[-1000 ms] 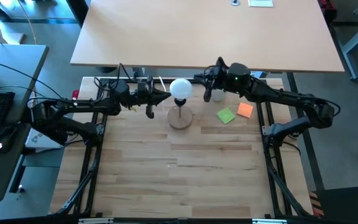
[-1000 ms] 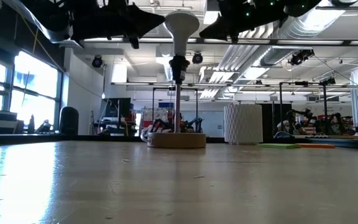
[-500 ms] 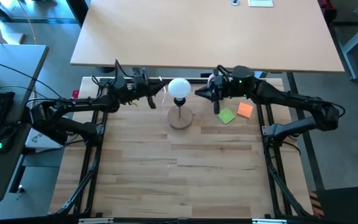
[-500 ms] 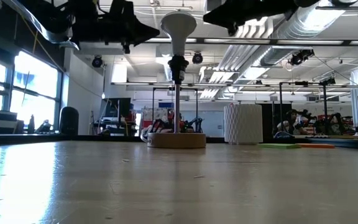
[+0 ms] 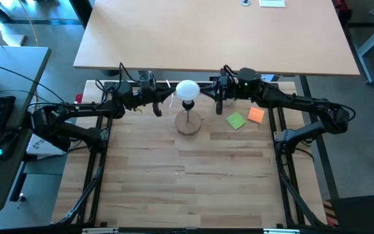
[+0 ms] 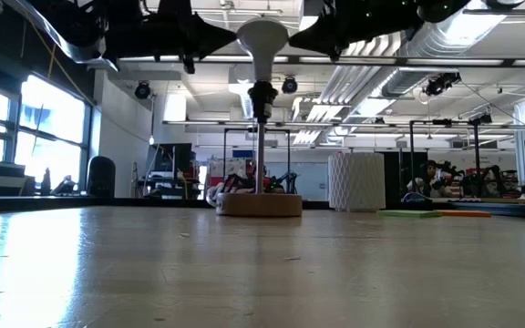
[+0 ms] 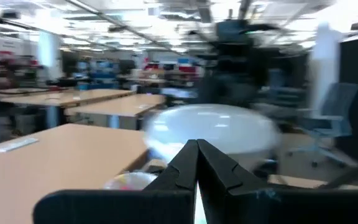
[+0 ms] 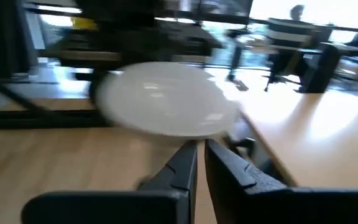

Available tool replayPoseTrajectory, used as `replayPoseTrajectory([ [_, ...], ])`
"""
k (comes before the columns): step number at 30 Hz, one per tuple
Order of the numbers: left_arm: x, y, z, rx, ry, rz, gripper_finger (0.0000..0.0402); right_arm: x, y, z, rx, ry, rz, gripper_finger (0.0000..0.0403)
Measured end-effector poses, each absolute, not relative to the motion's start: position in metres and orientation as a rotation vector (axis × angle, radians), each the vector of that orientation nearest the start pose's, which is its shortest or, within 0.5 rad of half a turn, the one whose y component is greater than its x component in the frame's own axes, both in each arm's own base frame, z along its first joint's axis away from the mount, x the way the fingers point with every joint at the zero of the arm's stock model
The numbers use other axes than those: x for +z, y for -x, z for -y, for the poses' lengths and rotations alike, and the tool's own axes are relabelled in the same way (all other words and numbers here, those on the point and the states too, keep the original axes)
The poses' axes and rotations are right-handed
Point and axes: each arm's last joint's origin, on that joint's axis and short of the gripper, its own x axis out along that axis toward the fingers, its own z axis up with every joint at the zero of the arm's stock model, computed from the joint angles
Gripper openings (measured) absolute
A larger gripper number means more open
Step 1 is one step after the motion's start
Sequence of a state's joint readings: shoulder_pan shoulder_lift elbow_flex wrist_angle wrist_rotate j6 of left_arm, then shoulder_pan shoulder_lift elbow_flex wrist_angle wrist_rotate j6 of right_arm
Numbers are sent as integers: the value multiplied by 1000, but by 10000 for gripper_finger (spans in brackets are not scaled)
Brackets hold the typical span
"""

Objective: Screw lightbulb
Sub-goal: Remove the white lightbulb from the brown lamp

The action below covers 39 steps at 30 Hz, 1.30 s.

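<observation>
The white lightbulb [image 5: 187, 91] sits upright with its neck in the black socket [image 6: 261, 96] on a thin post. The post rises from a round wooden disc [image 5: 188, 124] at the table's far middle. My left gripper [image 5: 173, 98] is shut and level, its tip at the globe's left side. It shows the same in the low view [image 6: 233, 30] and in its wrist view [image 7: 196, 147]. My right gripper [image 5: 205, 93] is shut and level, its tip at the globe's right side. It also shows in the low view [image 6: 293, 38] and in its wrist view [image 8: 199, 147]. My left gripper points level from the table's left at the globe's left side [image 6: 243, 33]. I cannot tell whether its shut tip touches the globe. My right gripper points level from the table's right at the globe's right side [image 6: 283, 35]. I cannot tell whether it touches.
A white perforated cup [image 6: 355, 180] stands behind and to the right of the stand, under my right arm. A green note [image 5: 236, 121] and an orange note [image 5: 256, 115] lie to the right of the disc. The near half of the wooden table [image 5: 187, 182] is bare.
My right gripper has moved a little toward the table's near side, still beside the bulb, and has turned about its own axis. My left gripper has turned about its axis, drawn back a little and come to the bulb again. The bulb and stand stay in place.
</observation>
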State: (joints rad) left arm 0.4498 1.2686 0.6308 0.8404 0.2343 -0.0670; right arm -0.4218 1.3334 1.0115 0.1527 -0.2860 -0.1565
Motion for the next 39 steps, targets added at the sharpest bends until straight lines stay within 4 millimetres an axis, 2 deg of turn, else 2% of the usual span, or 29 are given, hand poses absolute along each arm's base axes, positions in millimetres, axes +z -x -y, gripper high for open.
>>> replayPoseTrajectory([
  [4,276,-249,-99,116,25,191,0,324,-277,126,-224,93,-171,30],
  [9,277,-252,-88,81,25,184,0,323,-273,136,-328,51,-179,30],
  [15,274,-246,-87,177,30,78,0,328,-263,135,-392,75,-207,30],
  [18,272,-242,-87,232,35,27,0,331,-259,129,-364,70,-228,30],
  [25,282,-239,-91,260,-22,113,0,332,-268,104,-86,39,-194,30],
  [32,288,-235,-98,285,-27,176,0,339,-275,87,-30,56,-118,30],
  [39,288,-237,-92,237,-8,184,0,337,-277,92,-54,36,-120,30],
])
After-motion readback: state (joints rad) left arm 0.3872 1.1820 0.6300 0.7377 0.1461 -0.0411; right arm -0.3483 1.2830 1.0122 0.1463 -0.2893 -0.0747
